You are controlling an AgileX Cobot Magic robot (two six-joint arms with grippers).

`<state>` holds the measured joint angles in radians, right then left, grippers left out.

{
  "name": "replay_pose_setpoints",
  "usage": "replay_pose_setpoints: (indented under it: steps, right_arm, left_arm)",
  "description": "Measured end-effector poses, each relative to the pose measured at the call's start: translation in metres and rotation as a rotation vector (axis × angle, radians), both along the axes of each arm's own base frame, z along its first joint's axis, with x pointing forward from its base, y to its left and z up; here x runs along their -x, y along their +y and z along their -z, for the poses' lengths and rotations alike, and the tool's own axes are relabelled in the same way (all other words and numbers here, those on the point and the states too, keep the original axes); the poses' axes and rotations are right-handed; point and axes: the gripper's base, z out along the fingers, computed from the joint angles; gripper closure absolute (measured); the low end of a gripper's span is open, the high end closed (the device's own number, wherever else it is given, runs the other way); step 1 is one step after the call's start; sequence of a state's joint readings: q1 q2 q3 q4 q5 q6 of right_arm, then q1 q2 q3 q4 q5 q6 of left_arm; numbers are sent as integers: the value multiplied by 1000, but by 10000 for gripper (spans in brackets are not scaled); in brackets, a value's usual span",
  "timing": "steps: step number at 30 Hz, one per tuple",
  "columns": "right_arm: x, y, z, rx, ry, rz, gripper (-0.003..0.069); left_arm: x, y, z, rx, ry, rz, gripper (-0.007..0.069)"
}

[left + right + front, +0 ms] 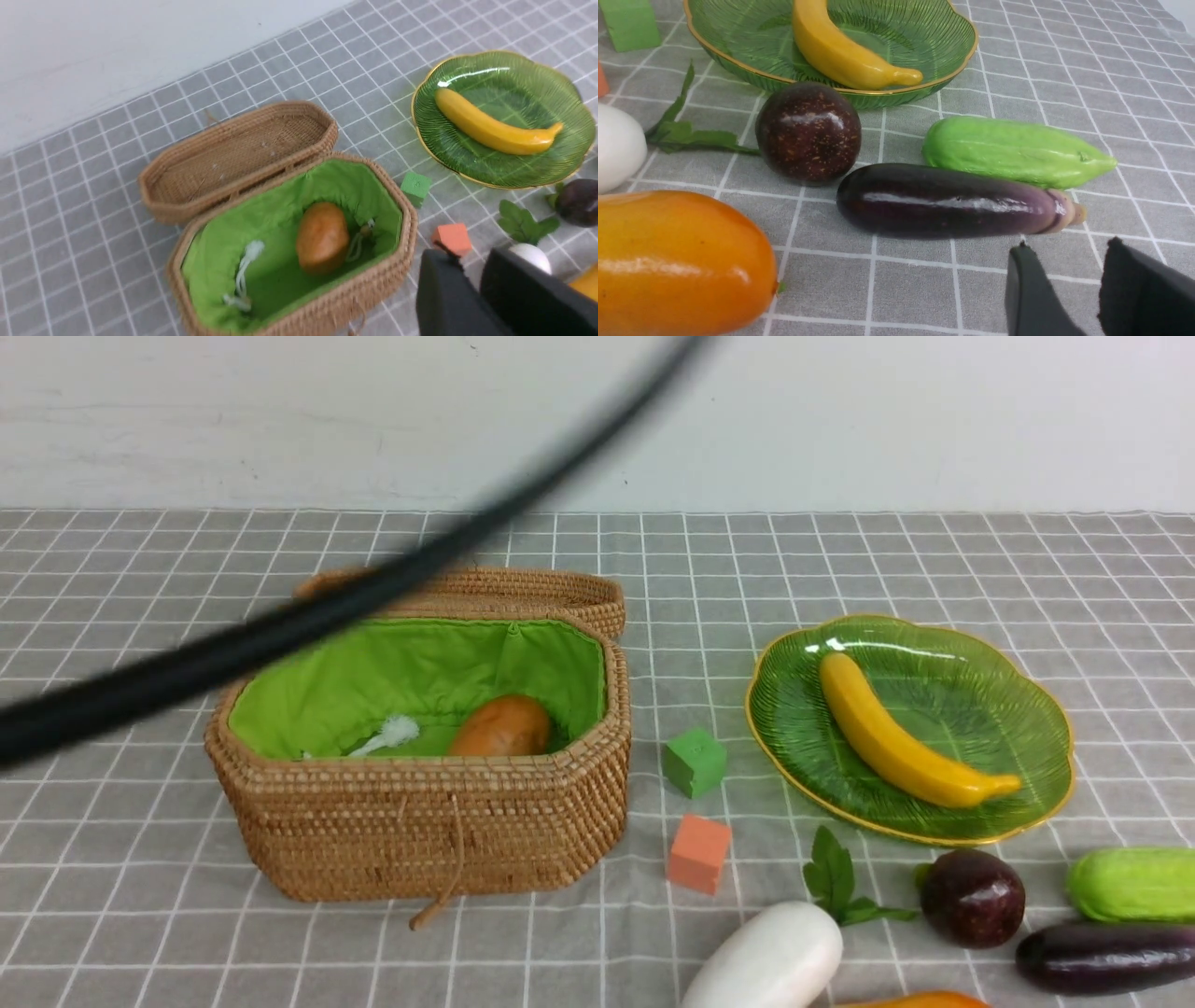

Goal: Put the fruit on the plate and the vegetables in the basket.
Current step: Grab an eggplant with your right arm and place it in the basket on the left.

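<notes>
Grey checked cloth (934,560) covers the tabletop, with a white wall behind. A blurred black cable (280,625) cuts across your front view.

- Basket (420,821): left of the tabletop's middle, lid (560,593) thrown back toward the far edge. The potato (501,728) lies inside on the green lining.
- Plate (1027,709): right of the middle. The banana (901,737) lies slantwise on it, alone.
- Between basket and plate: a green cube (695,762), with an orange cube (699,854) nearer you.
- Near edge, toward the right corner: the white radish (770,961) with its leaves (834,882), the maroon fruit (972,898) just off the plate's rim, the green gourd (1134,884), and the eggplant (1106,957) close in front of the gourd. The mango (677,261) is at the very edge, barely in your front view.
- Left gripper (469,261): up above the basket's near right corner, jaws drawn nearly together, nothing between them.
- Right gripper (1069,247): low over the cloth by the eggplant's stem end, jaws parted and empty, touching nothing.
</notes>
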<state>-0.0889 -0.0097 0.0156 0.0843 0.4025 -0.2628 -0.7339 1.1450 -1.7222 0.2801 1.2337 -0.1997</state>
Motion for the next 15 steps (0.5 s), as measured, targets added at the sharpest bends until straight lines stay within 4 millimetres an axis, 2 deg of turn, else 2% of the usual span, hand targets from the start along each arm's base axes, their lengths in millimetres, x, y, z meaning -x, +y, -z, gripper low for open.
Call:
replay_pose_setpoints:
  steps: [2,3,4,7,10,11,12,13,15]
  right_arm:
    - [0,0,0,0,0,0,418]
    - [0,0,0,0,0,0,418]
    - [0,0,0,0,0,0,418]
    - [0,0,0,0,0,0,418]
    - [0,0,0,0,0,0,418]
    - [0,0,0,0,0,0,418]
    - [0,0,0,0,0,0,418]
    - [0,0,0,0,0,0,418]
    - [0,0,0,0,0,0,418]
  left_arm:
    - [18,17,6,30,3,-15,570]
    - [38,35,18,62,18,-36,604]
    - [60,54,37,97,39,-63,636]
    - [94,87,92,158,89,-128,638]
    - [105,99,134,230,138,-210,638]
    - [107,101,138,232,136,-210,638]
    - [107,100,164,265,199,-264,638]
    - [107,98,176,284,238,-283,638]
    - [107,93,189,307,296,-285,638]
